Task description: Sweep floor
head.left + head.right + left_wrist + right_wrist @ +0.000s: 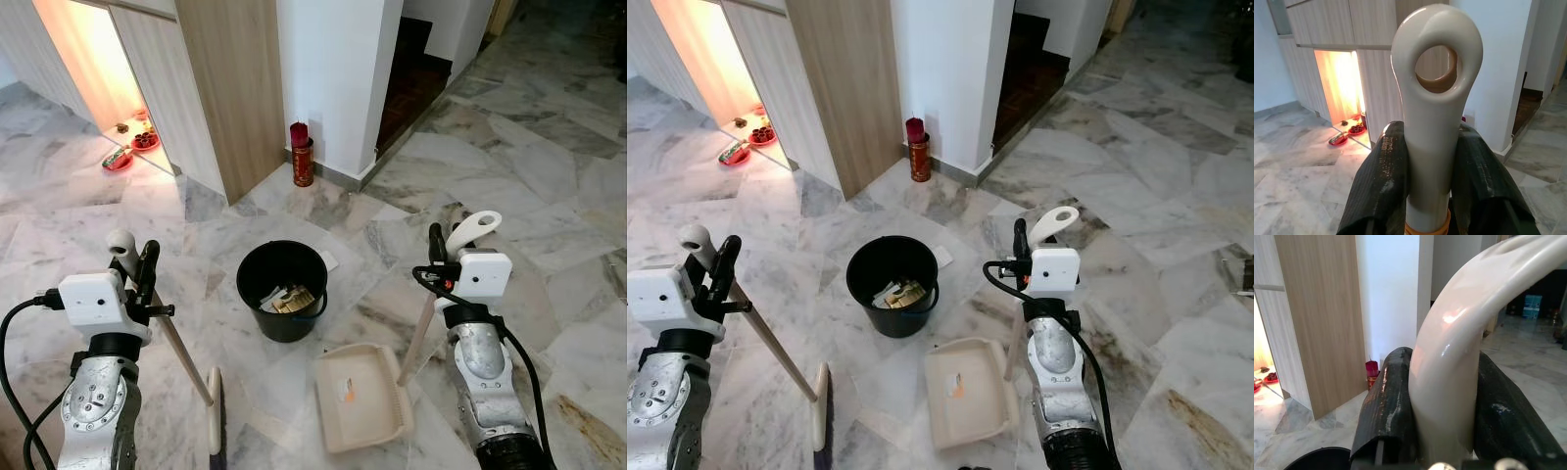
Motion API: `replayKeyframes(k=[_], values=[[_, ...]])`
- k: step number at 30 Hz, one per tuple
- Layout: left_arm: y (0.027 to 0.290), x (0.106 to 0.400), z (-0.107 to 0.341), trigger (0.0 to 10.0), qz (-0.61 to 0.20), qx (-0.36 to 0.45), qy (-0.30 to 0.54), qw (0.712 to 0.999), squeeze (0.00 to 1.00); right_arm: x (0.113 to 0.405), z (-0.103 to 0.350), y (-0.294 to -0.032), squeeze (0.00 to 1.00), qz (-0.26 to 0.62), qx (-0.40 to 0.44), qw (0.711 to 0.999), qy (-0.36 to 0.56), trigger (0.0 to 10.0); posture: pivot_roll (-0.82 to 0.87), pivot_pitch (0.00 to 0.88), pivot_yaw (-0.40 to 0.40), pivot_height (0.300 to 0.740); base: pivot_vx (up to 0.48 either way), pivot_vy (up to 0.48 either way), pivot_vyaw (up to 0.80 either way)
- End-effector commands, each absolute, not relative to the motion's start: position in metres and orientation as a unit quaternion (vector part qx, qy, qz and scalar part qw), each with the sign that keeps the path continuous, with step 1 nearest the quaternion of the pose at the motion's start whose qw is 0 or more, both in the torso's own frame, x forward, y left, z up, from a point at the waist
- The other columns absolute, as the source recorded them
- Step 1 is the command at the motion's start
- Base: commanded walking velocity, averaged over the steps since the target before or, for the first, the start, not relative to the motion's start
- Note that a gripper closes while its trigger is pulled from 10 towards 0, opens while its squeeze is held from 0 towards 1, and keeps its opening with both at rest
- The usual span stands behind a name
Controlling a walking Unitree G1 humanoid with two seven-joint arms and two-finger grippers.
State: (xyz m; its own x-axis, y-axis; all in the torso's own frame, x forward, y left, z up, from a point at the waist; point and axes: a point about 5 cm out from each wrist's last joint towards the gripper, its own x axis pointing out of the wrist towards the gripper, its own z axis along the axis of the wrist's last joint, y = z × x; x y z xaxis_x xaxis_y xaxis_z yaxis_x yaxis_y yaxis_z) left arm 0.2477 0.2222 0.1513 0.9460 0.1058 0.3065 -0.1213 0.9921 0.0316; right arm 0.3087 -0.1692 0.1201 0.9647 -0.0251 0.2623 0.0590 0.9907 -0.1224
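On the marble floor (549, 166) a black bucket (282, 290) holds paper scraps; beside it lies a cream dustpan (361, 397) (one orange speck inside). Right end effector (438, 257) clamps the dustpan handle (474, 228); left end effector (145, 276) clamps the broom (181, 357), bristles on the floor.

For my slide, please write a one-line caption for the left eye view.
Left gripper holds a broom, right gripper a dustpan, before a black bucket on marble floor.
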Motion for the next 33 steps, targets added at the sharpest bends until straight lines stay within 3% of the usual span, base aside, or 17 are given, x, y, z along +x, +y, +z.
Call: replayKeyframes(k=[1, 10, 33], values=[[0.222, 0.248, 0.156, 10.0, 0.061, 0.037, -0.167, 0.983, 0.00, 0.310, 0.131, -0.169, 0.00, -0.020, -0.063, 0.986, -0.155, 10.0, 0.14, 0.070, 0.023, 0.740, 0.000, 0.000, 0.00], [0.219, 0.248, 0.154, 10.0, 0.061, 0.035, -0.167, 0.983, 0.00, 0.310, 0.132, -0.167, 0.00, -0.011, -0.078, 0.985, -0.155, 10.0, 0.13, 0.083, 0.013, 0.740, 0.000, 0.000, 0.00], [0.211, 0.248, 0.149, 10.0, 0.051, 0.026, -0.168, 0.984, 0.00, 0.312, 0.139, -0.173, 0.00, -0.003, -0.074, 0.984, -0.165, 10.0, 0.11, 0.045, -0.003, 0.740, 0.000, -0.277, 0.00]])
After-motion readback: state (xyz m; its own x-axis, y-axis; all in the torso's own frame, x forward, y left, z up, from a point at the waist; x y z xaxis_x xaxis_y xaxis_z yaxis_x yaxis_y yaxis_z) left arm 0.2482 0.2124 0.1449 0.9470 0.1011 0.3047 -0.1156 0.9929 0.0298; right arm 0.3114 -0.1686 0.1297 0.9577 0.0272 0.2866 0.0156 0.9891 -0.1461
